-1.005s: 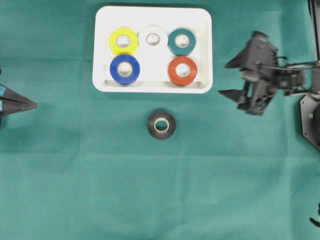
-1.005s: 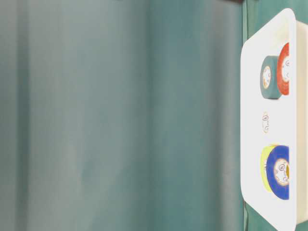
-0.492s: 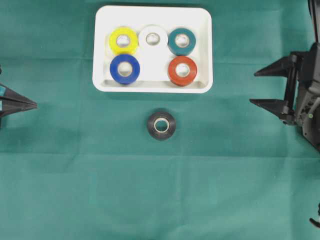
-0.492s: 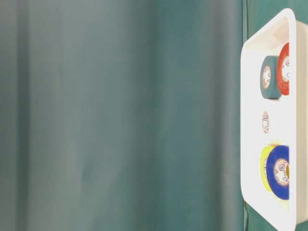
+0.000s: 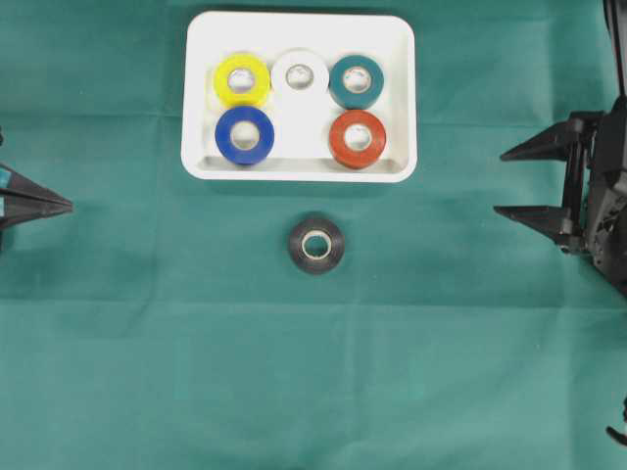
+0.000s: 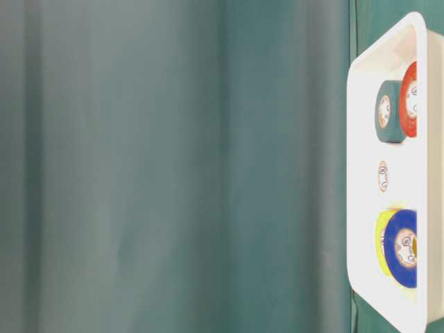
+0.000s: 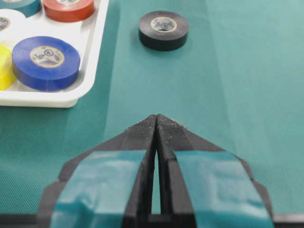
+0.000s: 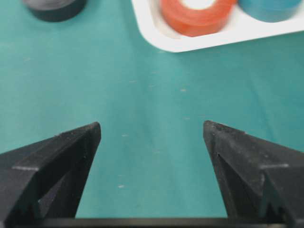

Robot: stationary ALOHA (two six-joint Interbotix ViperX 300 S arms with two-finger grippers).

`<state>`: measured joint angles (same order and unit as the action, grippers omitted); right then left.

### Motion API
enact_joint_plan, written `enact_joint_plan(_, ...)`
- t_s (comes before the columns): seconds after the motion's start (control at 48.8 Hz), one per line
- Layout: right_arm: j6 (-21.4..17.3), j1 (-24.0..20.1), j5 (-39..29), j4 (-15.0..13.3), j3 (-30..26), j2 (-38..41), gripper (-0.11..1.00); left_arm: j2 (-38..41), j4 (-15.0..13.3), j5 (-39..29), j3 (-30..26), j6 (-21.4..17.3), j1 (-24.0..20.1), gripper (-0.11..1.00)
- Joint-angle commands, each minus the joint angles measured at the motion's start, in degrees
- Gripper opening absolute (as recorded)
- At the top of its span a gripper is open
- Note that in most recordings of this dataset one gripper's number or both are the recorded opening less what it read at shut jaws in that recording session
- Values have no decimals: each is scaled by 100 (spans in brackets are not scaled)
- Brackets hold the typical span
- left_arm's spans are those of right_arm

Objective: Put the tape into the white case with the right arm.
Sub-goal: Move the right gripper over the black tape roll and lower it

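A: Where was the tape?

B: The black tape (image 5: pixel 316 245) lay flat on the green cloth (image 5: pixel 147 372), just below the long near rim of the case (image 5: pixel 299 168) and apart from it. Nothing touched it.

A: And the case?

B: It held five rolls: yellow (image 5: pixel 242 79), white (image 5: pixel 300 71) and teal (image 5: pixel 356 81) along the far side, blue (image 5: pixel 245 135) and red (image 5: pixel 358 138) along the near side.

A: Pose of the right arm?

B: The right gripper (image 5: pixel 519 182) sat well to the right of the case, at the frame edge, fingers slanting down and pointing toward the case's side. The jaws stood wide apart with nothing between them; its wrist view showed bare cloth in the gap, the case corner ahead.

A: The left?

B: The left gripper (image 5: pixel 67 205) rested well to the left of the case, pointing at the tape's side. Its teal-marked fingers (image 7: pixel 107 178) were pressed together at the tips, clenched on nothing.
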<state>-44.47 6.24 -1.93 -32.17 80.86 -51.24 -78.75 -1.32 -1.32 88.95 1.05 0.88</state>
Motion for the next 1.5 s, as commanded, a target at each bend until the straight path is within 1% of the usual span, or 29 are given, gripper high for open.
enact_joint_plan(0.0, 9, -255, 79, -9, -26, 44, 55, 44, -9, 53, -62, -9, 0, 0)
enact_joint_plan(0.205, 26, -976, 53, -9, -26, 44, 55, 44, -9, 53, -62, 0, -9, 0)
enact_joint_plan(0.369, 26, -1362, -35, -9, -26, 44, 54, 44, -9, 62, -62, 0, 0, 0)
enact_joint_plan(0.554, 53, -1433, -70, -18, -44, 62, 54, 44, -9, 62, -62, 0, -9, 0)
enact_joint_plan(0.759, 53, -1433, -18, -264, -193, 325, 54, 44, -9, 53, -62, 0, 0, 0)
enact_joint_plan(0.943, 53, -1441, 193, -483, -554, 932, 54, 44, -9, 53, -53, 0, 0, 0)
enact_joint_plan(1.046, 53, -1433, 308, -483, -826, 1354, 54, 44, -9, 62, -53, 0, 0, 0)
enact_joint_plan(1.271, 53, -1433, 334, -483, -1538, 2461, 55, 53, -9, 53, -53, 0, -9, 0)
enact_joint_plan(1.476, 53, -1433, 422, -501, -2391, 3560, 55, 44, -9, 53, -53, 0, 0, 0)
